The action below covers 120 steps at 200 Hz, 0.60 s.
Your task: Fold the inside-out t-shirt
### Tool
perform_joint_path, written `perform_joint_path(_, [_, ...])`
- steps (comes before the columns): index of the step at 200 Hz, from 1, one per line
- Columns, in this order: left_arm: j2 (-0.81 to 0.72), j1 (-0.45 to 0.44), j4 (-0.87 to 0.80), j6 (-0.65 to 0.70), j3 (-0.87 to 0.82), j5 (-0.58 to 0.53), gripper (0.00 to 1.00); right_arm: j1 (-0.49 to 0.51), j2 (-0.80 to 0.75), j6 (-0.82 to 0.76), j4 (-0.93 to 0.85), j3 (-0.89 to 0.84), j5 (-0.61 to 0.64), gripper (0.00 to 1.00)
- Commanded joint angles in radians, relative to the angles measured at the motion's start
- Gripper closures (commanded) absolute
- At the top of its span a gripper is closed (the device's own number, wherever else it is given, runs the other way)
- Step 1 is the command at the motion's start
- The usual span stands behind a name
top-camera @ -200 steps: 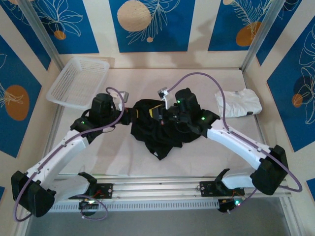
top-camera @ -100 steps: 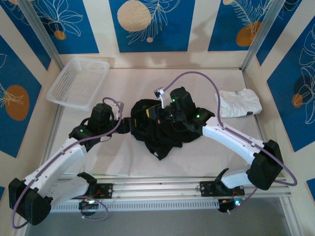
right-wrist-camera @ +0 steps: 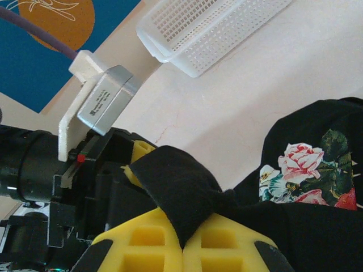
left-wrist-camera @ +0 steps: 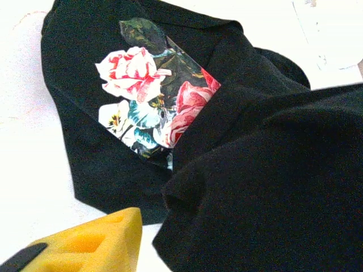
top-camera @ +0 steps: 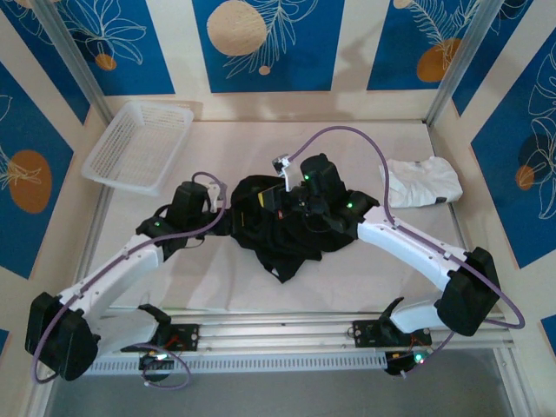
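The inside-out t-shirt (top-camera: 278, 239) lies crumpled and black at the table's middle, with a strip of its floral print (left-wrist-camera: 153, 96) showing. My right gripper (top-camera: 291, 204) sits over the heap's top. In its wrist view the right gripper (right-wrist-camera: 182, 238) is shut on a black fold of the t-shirt (right-wrist-camera: 176, 187). That fold stretches to my left gripper (top-camera: 223, 208) at the shirt's left edge. In the left wrist view the left gripper (left-wrist-camera: 187, 249) stands open. One yellow finger (left-wrist-camera: 91, 243) is bare over the table, and the t-shirt (left-wrist-camera: 272, 187) covers the other.
A white mesh basket (top-camera: 139, 143) stands at the back left, also seen as the basket (right-wrist-camera: 210, 28) in the right wrist view. A white folded garment (top-camera: 421, 182) lies at the back right. Patterned walls ring the table (top-camera: 347, 287).
The left gripper dropped down from the shirt's upper left corner, then edged back toward the cloth, its jaws widening then narrowing. The right gripper shifted slightly left with its fold and held still.
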Motion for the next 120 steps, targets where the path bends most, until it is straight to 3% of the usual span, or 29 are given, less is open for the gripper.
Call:
perform_joint_path(1, [0.015, 0.01, 0.043, 0.001, -0.004, 0.027, 0.63, -0.004, -0.042, -0.013, -0.011, 0.022, 0.02, 1.0])
perform_joint_path(52, [0.021, 0.02, 0.014, 0.018, 0.006, 0.009, 0.9, -0.025, -0.076, -0.037, -0.049, 0.025, 0.066, 1.0])
perform_joint_path(78, [-0.023, 0.022, -0.069, 0.062, 0.055, 0.013, 0.99, -0.029, -0.102, -0.118, -0.166, 0.075, 0.242, 1.0])
perform_joint_path(103, [-0.069, 0.012, -0.141, 0.078, 0.14, 0.141, 1.0, 0.0, -0.086, -0.208, -0.271, 0.152, 0.416, 0.99])
perform_joint_path(120, [-0.12, -0.002, -0.186, 0.091, 0.19, 0.162, 1.0, 0.015, -0.062, -0.261, -0.342, 0.206, 0.522, 0.99])
